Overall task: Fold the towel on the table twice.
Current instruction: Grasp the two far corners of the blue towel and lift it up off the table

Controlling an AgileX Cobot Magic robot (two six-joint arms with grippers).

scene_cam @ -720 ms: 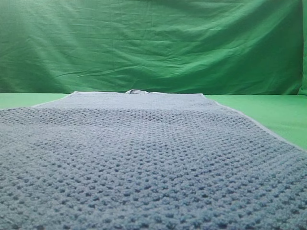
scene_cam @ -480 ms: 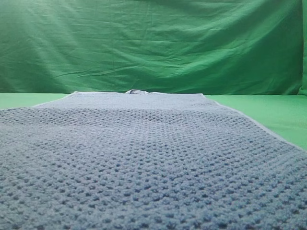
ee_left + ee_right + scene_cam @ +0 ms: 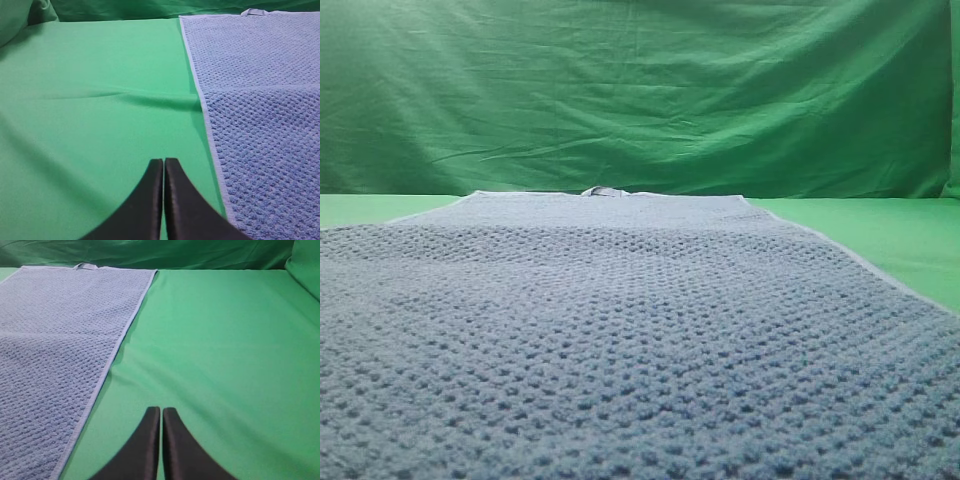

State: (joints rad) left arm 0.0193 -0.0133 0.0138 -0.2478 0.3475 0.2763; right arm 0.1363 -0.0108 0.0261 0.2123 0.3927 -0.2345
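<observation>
My left gripper [image 3: 163,165] and right gripper [image 3: 161,412] hang pinched closed and empty over the smooth green table [image 3: 215,340], flanking the blue-grey waffle-textured terry towel [image 3: 620,330], which lies spread flat between them, so both folds remain undone.

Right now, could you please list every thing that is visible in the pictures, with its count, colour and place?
towel: one, blue-grey, spread flat and unfolded on the table, between the two grippers.
tag: one, pale, on the towel's far edge.
table: one, smooth green cover, under the towel and bare on both sides of it.
backdrop: one, wrinkled green cloth, behind the table.
left gripper: one, black, shut, over bare table left of the towel's edge, holding nothing.
right gripper: one, black, shut, over bare table right of the towel's edge, holding nothing.
</observation>
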